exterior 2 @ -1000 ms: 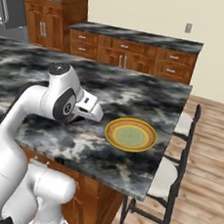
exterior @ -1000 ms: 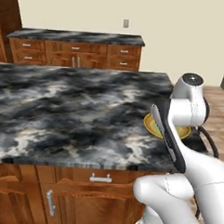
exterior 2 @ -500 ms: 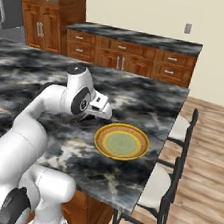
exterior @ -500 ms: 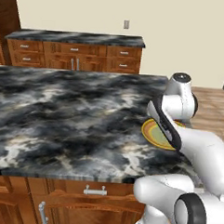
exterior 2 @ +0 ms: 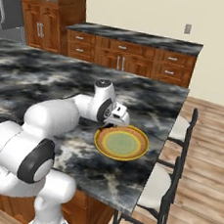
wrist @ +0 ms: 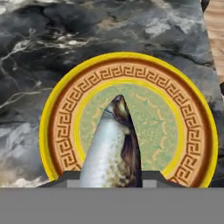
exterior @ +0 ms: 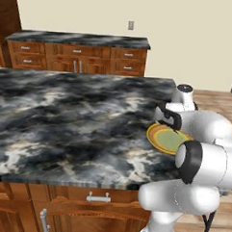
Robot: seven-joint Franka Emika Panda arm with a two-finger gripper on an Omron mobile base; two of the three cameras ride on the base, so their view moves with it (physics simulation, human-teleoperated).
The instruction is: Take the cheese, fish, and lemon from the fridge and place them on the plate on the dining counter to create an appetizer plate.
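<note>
Hand view: fish (wrist: 113,148) over plate (wrist: 61,113) centre

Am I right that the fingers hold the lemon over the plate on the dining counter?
Not the lemon. The hand view shows the fish held in the fingers, its tip pointing out over the plate. The rest holds: the plate sits on the dining counter, near its edge in the right base view.

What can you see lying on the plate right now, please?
Nothing lies on the plate yet; its green centre is bare. In the hand view the fish, held in the gripper, hangs over it and hides part of the green centre.
</note>
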